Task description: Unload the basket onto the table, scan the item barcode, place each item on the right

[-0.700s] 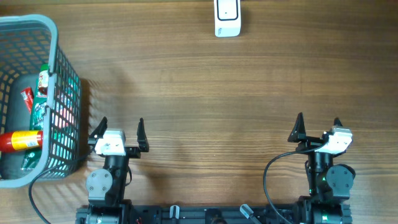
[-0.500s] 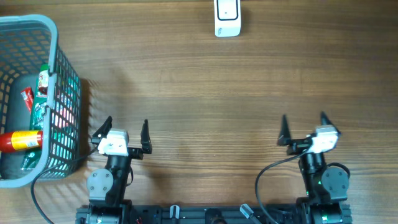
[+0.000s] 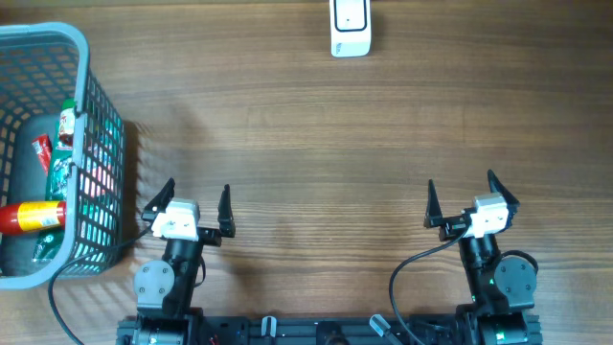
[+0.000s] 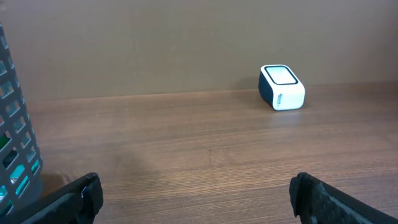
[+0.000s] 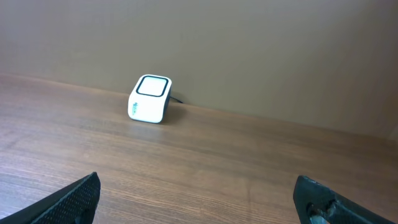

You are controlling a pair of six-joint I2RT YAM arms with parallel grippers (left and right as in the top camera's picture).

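Along the near edge of the tabletop point(image 3: 306, 144), left gripper point(image 3: 197, 186) and right gripper point(image 3: 461, 180) released wide; scanner point(image 3: 351, 29) at far edge, basket point(image 3: 84, 57) leftward.

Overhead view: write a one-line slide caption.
Left gripper and right gripper open, empty; grey basket of items on the left, white scanner at the table's far edge.

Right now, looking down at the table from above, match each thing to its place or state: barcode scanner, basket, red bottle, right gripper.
Things:
1. barcode scanner
2. basket
3. red bottle
4. right gripper

Places or states:
A. lying inside the basket
B. open, holding nothing
C. far side of the table, near the middle
D. left edge of the table

Pairs: 1-C, 2-D, 3-A, 4-B
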